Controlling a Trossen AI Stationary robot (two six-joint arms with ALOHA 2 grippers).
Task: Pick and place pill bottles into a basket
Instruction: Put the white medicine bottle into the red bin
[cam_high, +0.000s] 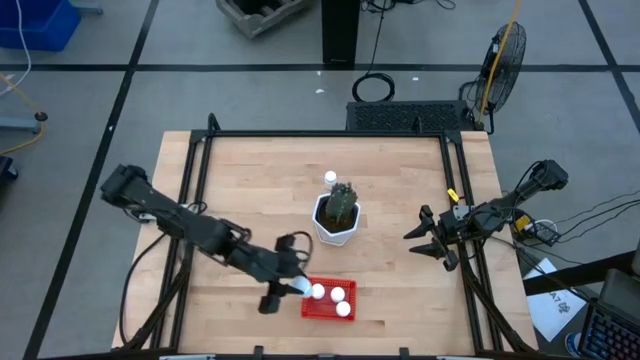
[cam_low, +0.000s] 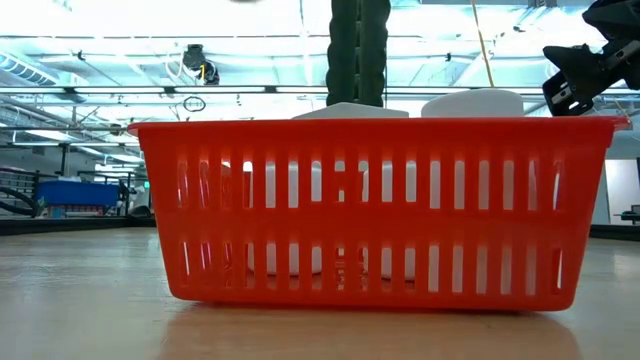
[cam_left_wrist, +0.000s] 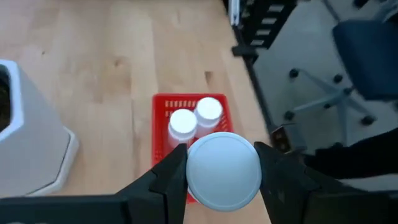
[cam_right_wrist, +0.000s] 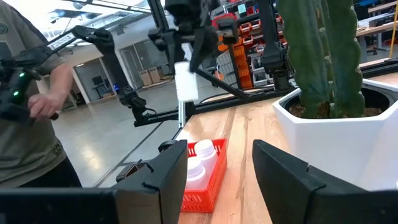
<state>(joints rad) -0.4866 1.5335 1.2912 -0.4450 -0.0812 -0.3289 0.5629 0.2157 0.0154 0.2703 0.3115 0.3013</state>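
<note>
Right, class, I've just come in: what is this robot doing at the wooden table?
The left gripper holds a small white cylindrical pill bottle above the small red plastic mesh basket, which already contains three bottles. One more bottle stands on the table behind the white hexagonal pot with the green cactus. The right gripper waits open at the table's right side, holding nothing.

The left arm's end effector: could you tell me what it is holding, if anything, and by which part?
The left end effector holds a pill bottle, gripped on opposite sides near its cap, above the basket.
</note>
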